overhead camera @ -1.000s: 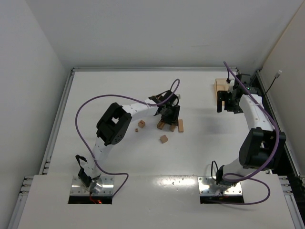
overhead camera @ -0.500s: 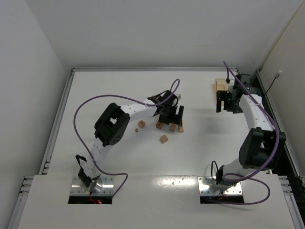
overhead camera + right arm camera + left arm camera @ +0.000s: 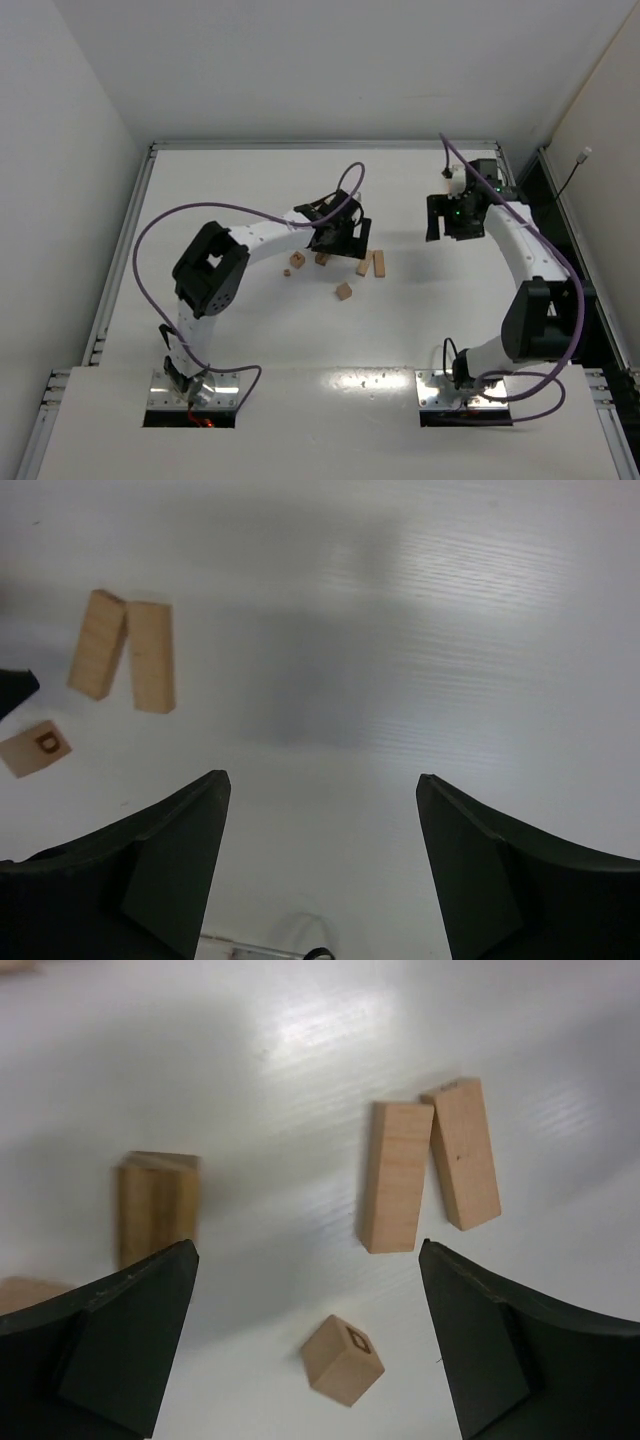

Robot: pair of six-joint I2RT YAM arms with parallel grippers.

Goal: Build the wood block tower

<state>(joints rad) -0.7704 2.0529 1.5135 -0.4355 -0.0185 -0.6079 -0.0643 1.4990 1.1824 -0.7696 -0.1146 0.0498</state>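
Observation:
Loose wood blocks lie flat on the white table. Two short bars (image 3: 365, 265) (image 3: 395, 1175) lie side by side, the second bar (image 3: 462, 1165) touching the first at its far end. A small cube (image 3: 344, 291) (image 3: 343, 1360) sits nearer, below the gap of my left gripper (image 3: 340, 245) (image 3: 305, 1250), which hovers open and holds nothing. Another block (image 3: 157, 1205) lies by its left finger. My right gripper (image 3: 450, 228) (image 3: 322, 777) is open over bare table, with the bars (image 3: 97, 657) and a lettered cube (image 3: 35, 748) far to its left. No tower is in view.
Two more small cubes (image 3: 297, 260) lie left of the left gripper. A raised rim (image 3: 320, 145) runs along the table's far edge, with walls close on both sides. Purple cables loop over both arms.
My left gripper has opened and drawn back to the left, leaving a bar lying beside the other one. My right arm has swung left, toward the table's middle.

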